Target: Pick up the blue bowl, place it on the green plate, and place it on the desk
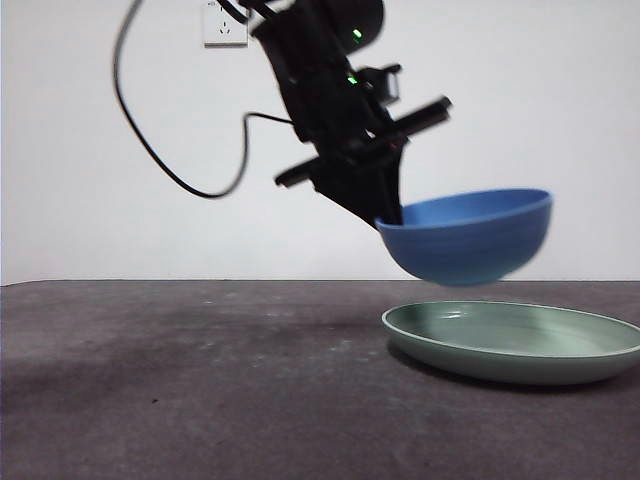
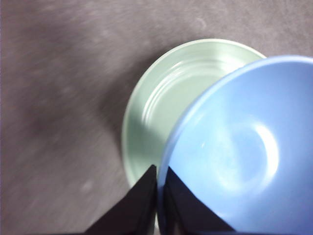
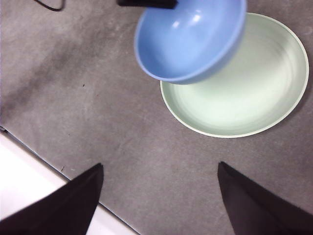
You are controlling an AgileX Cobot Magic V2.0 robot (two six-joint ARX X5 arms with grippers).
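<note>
- We see the blue bowl (image 1: 470,236), round and shiny, with thin lines around its outside
- Our left pincer (image 1: 388,215) is pinched tight on the bowl's rim and holds it up in the air
- The bowl sticks out sideways from the pincer, and the green plate (image 1: 520,345) lies flat on the desk (image 1: 180,390) just below it
- The front view shows the gap between bowl and plate; the left wrist view hides it
- Our right pincer (image 3: 159,196) is wide open and holds nothing, far back from the bowl
</note>
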